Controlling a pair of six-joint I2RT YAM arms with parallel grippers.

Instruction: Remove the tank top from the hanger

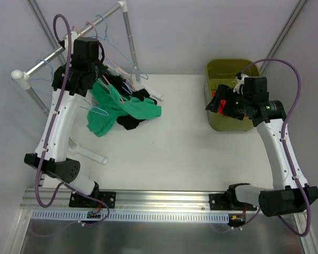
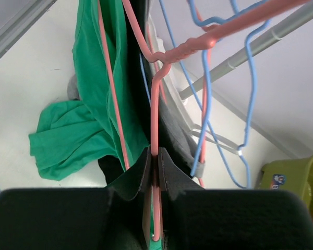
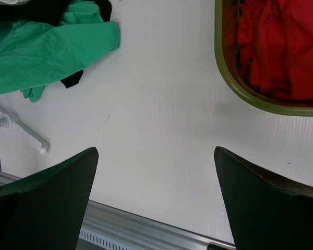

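hanger [image 2: 154, 104] pinched in left claw [image 2: 155, 159]; green tank top [image 2: 91, 78] hanging

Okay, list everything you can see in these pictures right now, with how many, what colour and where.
tank top: one, green, hanging below the rack with its lower part on the table
hangers: at least two, pink, on the rack, one against the tank top
blue hangers: at least two, blue, on the rack
black garment: one as far as I can tell, black, beside the tank top
rack: one, grey and white, far left
bin: one, olive green, far right
red clothing: count unclear, red, in the bin
table: one, white
left gripper: shut on a pink hanger
right gripper: open, over the table beside the bin
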